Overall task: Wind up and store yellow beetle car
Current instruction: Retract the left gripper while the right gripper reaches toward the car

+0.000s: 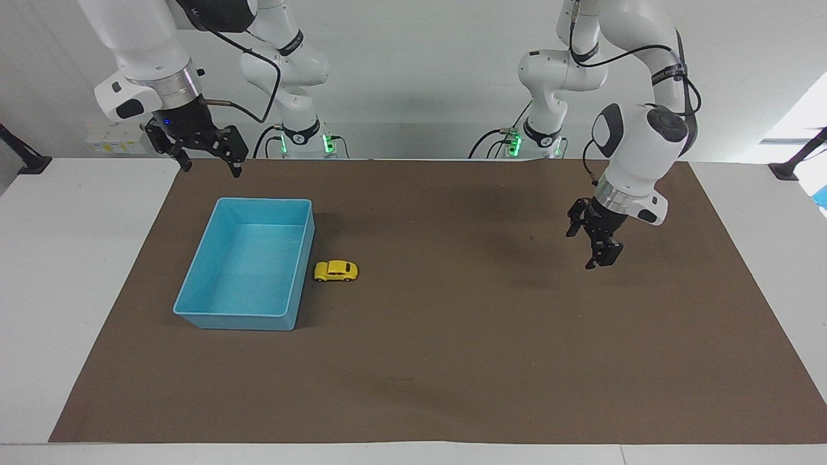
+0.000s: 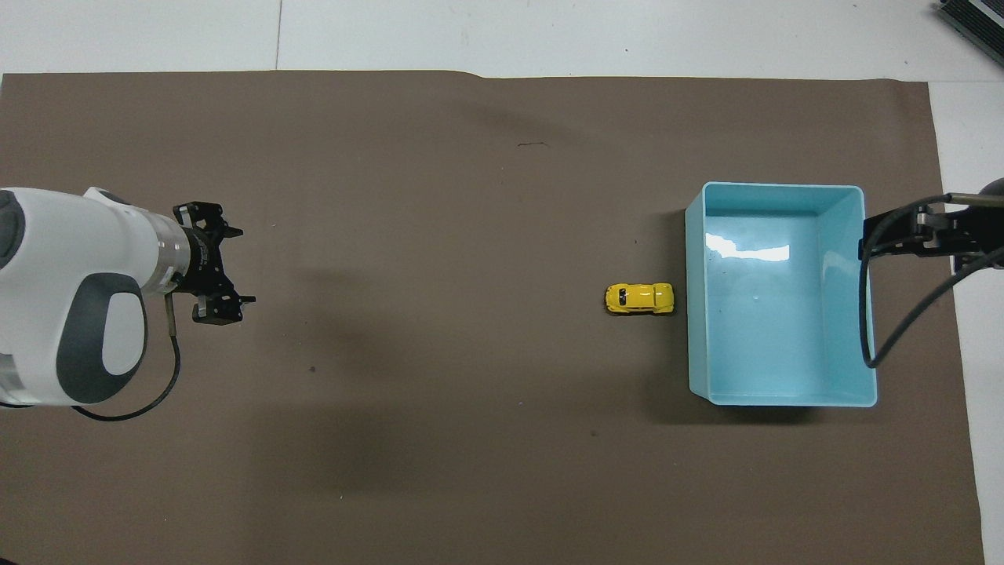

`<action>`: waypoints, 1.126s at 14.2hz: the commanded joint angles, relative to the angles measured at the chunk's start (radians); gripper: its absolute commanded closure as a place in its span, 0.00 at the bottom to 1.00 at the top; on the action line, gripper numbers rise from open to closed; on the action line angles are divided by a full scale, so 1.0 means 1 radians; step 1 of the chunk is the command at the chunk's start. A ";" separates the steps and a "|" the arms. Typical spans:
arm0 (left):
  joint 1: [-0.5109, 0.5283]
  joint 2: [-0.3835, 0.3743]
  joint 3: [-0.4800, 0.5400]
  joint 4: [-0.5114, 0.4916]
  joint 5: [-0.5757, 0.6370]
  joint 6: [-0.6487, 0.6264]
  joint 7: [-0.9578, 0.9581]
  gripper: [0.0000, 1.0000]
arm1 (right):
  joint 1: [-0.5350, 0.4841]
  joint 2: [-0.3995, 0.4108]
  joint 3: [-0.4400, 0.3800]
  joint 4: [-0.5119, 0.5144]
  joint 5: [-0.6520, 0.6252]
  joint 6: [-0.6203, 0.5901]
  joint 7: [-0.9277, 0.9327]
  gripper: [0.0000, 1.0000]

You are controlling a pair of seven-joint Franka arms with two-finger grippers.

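Observation:
The yellow beetle car [image 1: 336,271] stands on its wheels on the brown mat, close beside the long wall of the light blue bin [image 1: 236,321], on the side toward the left arm. I cannot tell whether it touches the wall. It also shows in the overhead view [image 2: 639,299] next to the bin [image 2: 776,187]. The bin holds nothing. My left gripper [image 1: 591,248] is open and empty, low over the mat near the left arm's end, well away from the car; it also shows in the overhead view [image 2: 239,265]. My right gripper [image 1: 210,166] is open and empty, raised by the bin's corner.
The brown mat [image 1: 452,361] covers most of the white table. The right arm's cable [image 2: 894,314] hangs beside the bin at the right arm's end.

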 commanded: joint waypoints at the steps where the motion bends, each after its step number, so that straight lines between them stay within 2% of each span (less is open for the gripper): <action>1: 0.039 0.004 -0.008 0.078 0.014 -0.028 0.007 0.00 | 0.007 -0.013 0.022 -0.044 0.014 0.032 0.159 0.00; 7: 0.058 -0.003 -0.008 0.203 0.025 -0.034 0.015 0.00 | 0.070 0.048 0.020 -0.046 0.017 0.090 0.550 0.00; 10: 0.061 0.006 -0.008 0.329 0.030 -0.168 0.017 0.00 | 0.100 0.085 0.020 -0.050 0.016 0.124 0.751 0.00; 13: 0.061 -0.005 -0.006 0.401 0.053 -0.236 0.018 0.00 | 0.155 0.139 0.020 -0.049 -0.004 0.162 0.981 0.00; 16: 0.079 -0.008 -0.005 0.507 0.083 -0.400 0.020 0.00 | 0.206 0.189 0.020 -0.049 -0.033 0.208 1.176 0.00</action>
